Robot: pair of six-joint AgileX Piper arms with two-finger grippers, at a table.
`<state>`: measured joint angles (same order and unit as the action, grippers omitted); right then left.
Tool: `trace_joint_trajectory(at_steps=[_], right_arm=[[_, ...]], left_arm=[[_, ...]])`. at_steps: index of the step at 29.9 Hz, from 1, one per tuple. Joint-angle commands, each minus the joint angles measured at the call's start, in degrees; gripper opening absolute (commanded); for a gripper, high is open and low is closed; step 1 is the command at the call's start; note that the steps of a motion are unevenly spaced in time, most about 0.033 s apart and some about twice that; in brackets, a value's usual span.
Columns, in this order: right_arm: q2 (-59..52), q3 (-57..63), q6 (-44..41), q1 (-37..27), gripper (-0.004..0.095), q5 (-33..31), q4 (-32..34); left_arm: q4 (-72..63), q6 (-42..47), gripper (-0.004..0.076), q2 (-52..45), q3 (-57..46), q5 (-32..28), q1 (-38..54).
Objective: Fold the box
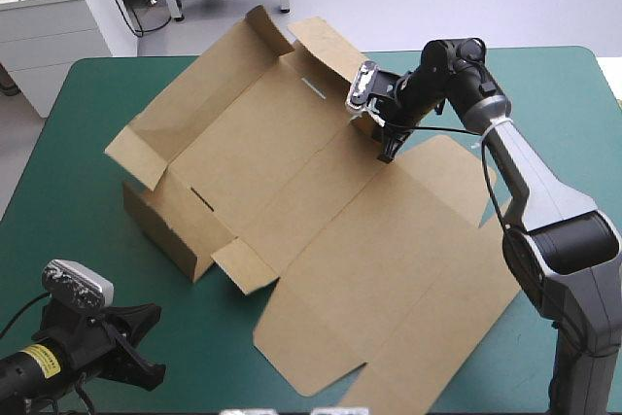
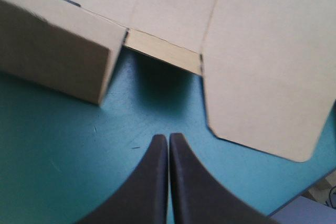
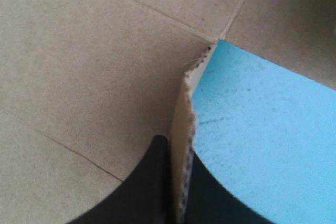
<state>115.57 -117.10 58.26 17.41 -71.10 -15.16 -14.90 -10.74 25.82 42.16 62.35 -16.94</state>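
Note:
The brown box (image 1: pixel 321 211) lies spread across the table's middle. Its left and near-left walls (image 1: pixel 160 225) stand raised, and the large lid panel (image 1: pixel 408 279) lies flat toward the front right. My right gripper (image 1: pixel 387 146) is at the box's far right side, shut on a thin upright flap edge (image 3: pixel 181 108) that shows between its fingers (image 3: pixel 152 182). My left gripper (image 1: pixel 146 347) hovers low over the front left of the table, shut and holding nothing (image 2: pixel 168 139). It points at the raised near wall (image 2: pixel 58 51) and a small flap (image 2: pixel 163 51), a short way from both.
Teal-green cover (image 1: pixel 87 143) shows between my left gripper and the box and along the table's left side. A white cabinet (image 1: pixel 58 26) stands beyond the far left corner. The lid's rounded corner (image 2: pixel 299 150) reaches close to the table's front edge.

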Motion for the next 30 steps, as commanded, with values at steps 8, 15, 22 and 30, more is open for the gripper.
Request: trace_joint_trajectory(at_steps=[8, 15, 22, 30], right_arm=[[-3.3, -2.8, 16.9, 8.1, -0.0019, 4.9, 3.4], [-0.7, -2.8, 17.3, 13.1, -0.0019, 10.8, 5.8], [1.7, -2.8, 17.3, 13.6, -0.0016, 10.9, 4.7], [1.8, -2.8, 10.7, 13.5, 0.0537, 11.2, 5.2]], left_arm=[[-1.5, 0.1, -0.0008, 0.6, 1.9, -2.8, -0.1], [-1.5, 0.1, -0.0008, 0.6, 1.9, -2.8, -0.1], [-1.6, 0.1, -0.0008, 0.6, 1.9, -2.7, -0.1], [-1.6, 0.1, -0.0008, 0.6, 1.9, -2.9, -0.1]])
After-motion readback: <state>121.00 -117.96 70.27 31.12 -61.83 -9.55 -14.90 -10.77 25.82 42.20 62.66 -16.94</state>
